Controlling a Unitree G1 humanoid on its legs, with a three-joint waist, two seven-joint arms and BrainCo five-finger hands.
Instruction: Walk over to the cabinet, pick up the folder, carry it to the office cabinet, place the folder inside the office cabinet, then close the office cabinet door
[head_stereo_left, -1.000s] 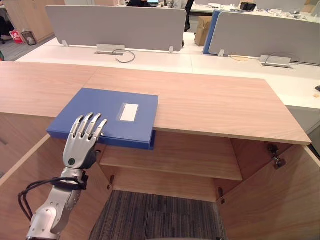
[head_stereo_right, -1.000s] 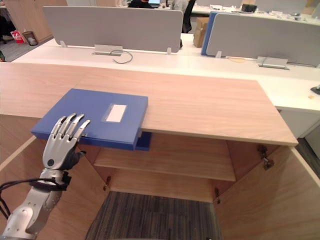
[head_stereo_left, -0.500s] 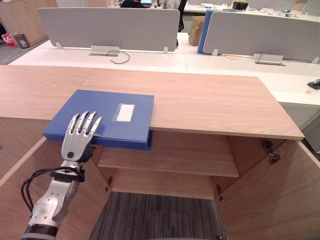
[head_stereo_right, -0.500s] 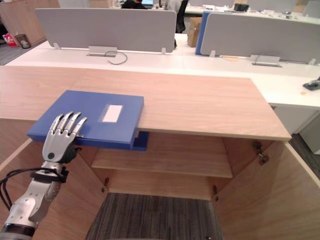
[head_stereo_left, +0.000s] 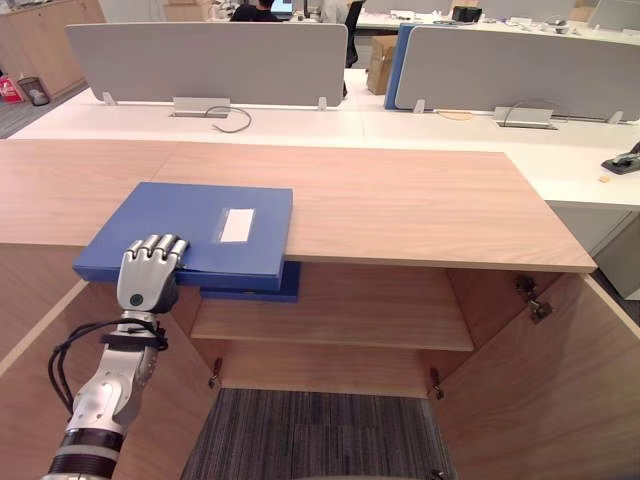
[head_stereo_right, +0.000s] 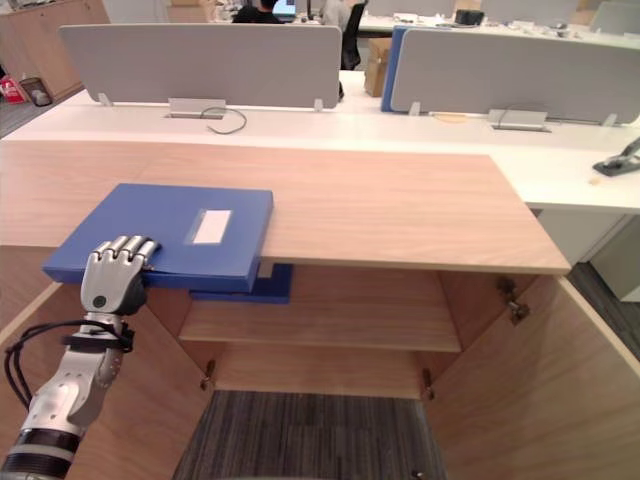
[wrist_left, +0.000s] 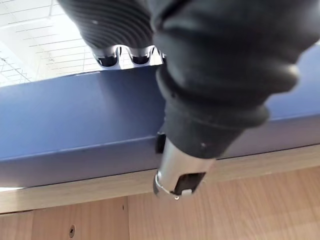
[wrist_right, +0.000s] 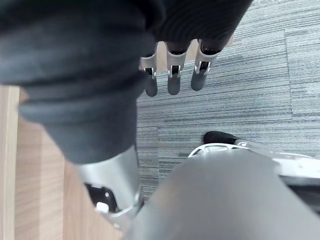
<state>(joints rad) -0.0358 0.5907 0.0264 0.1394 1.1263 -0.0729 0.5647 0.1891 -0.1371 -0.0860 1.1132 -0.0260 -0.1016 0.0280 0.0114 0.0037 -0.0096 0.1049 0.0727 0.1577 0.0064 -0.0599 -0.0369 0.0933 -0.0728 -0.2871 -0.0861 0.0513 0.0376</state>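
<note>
— Starting at the left: what have you got hold of?

— My left hand (head_stereo_left: 148, 275) is up beside the open left door (head_stereo_left: 30, 390). Its fingers (head_stereo_left: 152, 245) are curled over the near left corner of the blue folder (head_stereo_left: 200, 225). In the left wrist view my thumb (wrist_left: 175, 170) crosses the folder's side from below.

— And the folder itself?

— It lies flat on the wooden cabinet top (head_stereo_left: 400, 200), white label up. Its near edge hangs out past the front lip, above the shelf (head_stereo_left: 340, 315).

— Further right?

— The right door (head_stereo_left: 560, 400) stands wide open. Grey desk dividers (head_stereo_left: 210, 60) run behind the cabinet.

— Your other hand?

— My right hand (wrist_right: 173, 82) hangs above the grey carpet (wrist_right: 240, 90), fingers loose and nearly straight, holding nothing.
</note>
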